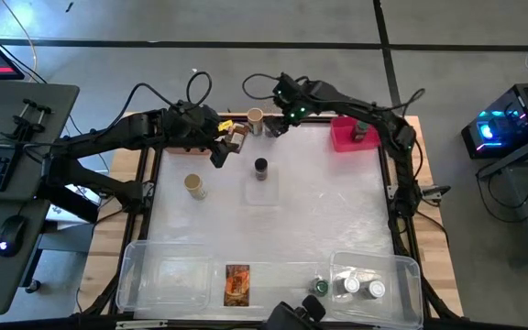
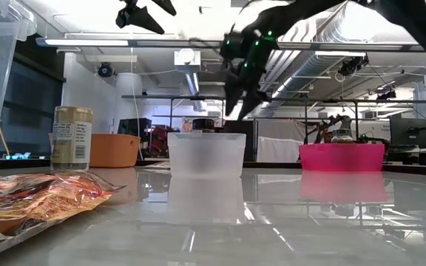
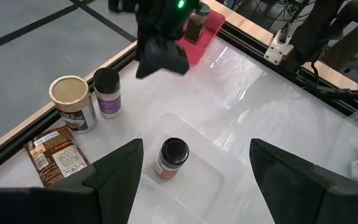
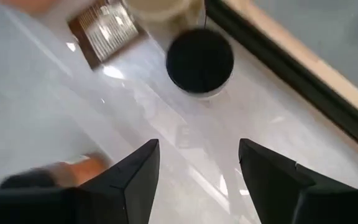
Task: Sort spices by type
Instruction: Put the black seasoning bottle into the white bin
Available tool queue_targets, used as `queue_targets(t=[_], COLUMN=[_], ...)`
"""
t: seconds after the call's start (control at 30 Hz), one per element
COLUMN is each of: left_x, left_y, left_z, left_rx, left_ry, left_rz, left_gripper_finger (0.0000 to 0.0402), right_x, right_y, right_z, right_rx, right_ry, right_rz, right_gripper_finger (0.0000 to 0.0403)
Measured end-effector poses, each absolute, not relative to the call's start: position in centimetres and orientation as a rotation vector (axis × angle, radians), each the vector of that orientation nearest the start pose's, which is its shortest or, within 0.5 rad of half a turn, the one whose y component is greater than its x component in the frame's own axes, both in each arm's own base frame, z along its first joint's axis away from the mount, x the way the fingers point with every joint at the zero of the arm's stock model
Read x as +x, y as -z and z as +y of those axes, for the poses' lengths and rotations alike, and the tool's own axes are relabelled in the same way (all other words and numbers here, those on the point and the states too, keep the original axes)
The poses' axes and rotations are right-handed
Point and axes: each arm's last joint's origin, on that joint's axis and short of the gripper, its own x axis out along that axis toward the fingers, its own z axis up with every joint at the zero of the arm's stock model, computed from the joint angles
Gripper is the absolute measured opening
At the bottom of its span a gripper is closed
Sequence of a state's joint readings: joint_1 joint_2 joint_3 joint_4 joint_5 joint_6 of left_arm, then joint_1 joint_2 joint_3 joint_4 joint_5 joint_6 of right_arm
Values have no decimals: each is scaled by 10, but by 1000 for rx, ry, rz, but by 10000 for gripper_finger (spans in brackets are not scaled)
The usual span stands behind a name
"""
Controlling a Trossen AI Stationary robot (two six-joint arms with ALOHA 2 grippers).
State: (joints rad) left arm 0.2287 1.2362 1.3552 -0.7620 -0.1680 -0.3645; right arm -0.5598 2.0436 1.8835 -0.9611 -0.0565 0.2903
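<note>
One round dark-capped jar (image 4: 200, 61), glossy tabletop (image 4: 278, 124)

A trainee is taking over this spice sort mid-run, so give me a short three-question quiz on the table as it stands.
1. True or false: the left claw and right claw are both open and empty.
2. The dark-capped jar at mid-table stands: A in an orange bin; B in a small clear tub; C on bare table.
3. What colour is the far-right bin holding a spice jar?
Key: 1 true; 2 B; 3 pink.
</note>
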Motion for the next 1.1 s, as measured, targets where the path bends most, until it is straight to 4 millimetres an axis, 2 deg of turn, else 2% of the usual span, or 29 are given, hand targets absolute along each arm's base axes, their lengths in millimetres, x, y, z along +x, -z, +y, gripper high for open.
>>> queue_targets(t=[0.1,0.2,0.37,0.5,0.6,0.77,1.0,1.1], left_x=[239,239,239,239,239,239,239,240], left_y=[-384,-384,-384,-384,-384,-384,-384,-384], left_z=[61,61,61,61,60,61,61,61], left_rx=[-367,-366,-366,-366,-366,-367,-367,-368], left_ry=[-496,-496,-496,-496,-496,-496,-495,-496], left_rz=[569,568,569,569,571,571,567,568], left_gripper_finger=[282,282,282,282,282,282,282,282], right_x=[369,374,377,380,383,382,385,387], right_y=[-282,-286,-289,-283,-279,-281,-283,-284], right_z=[-230,-235,-238,-239,-242,-242,-243,-242], right_rx=[547,448,395,366,337,408,489,559], right_ry=[620,631,611,602,707,754,794,751], right_rz=[950,892,852,866,863,828,749,724], right_gripper_finger=[213,213,220,273,324,360,362,362])
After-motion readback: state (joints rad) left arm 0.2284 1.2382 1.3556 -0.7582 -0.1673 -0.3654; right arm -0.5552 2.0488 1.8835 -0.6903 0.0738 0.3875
